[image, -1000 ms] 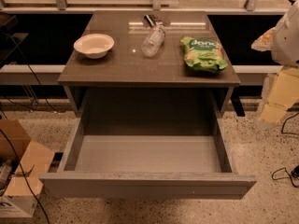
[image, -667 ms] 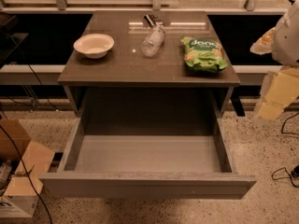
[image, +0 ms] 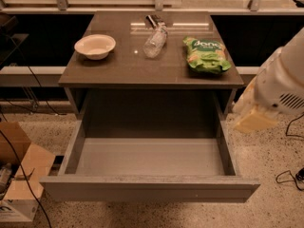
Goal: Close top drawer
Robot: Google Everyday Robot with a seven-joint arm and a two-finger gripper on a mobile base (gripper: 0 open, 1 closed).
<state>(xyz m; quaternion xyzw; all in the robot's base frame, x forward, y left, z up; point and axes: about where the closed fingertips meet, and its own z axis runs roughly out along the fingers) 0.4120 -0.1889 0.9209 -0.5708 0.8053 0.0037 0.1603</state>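
The top drawer [image: 149, 189] is pulled far out of the grey cabinet toward me. Its long flat front is nearest, and its lighter grey inner floor [image: 149, 156] is bare. My white arm [image: 280, 82] comes in from the right edge, beside the cabinet's right side, with a cream-coloured part [image: 251, 120] at its lower end near the drawer's right wall. The gripper is in view at the arm's lower end, just to the right of the drawer.
On the cabinet top [image: 118, 70] are a white bowl [image: 95, 46], a clear plastic bottle [image: 155, 41] lying down and a green chip bag [image: 206, 54]. A cardboard box [image: 19, 175] stands on the floor at the left. Cables [image: 287, 177] lie at the right.
My arm has moved down and to the left, closer to the cabinet's right side. The drawer and the things on top have not moved.
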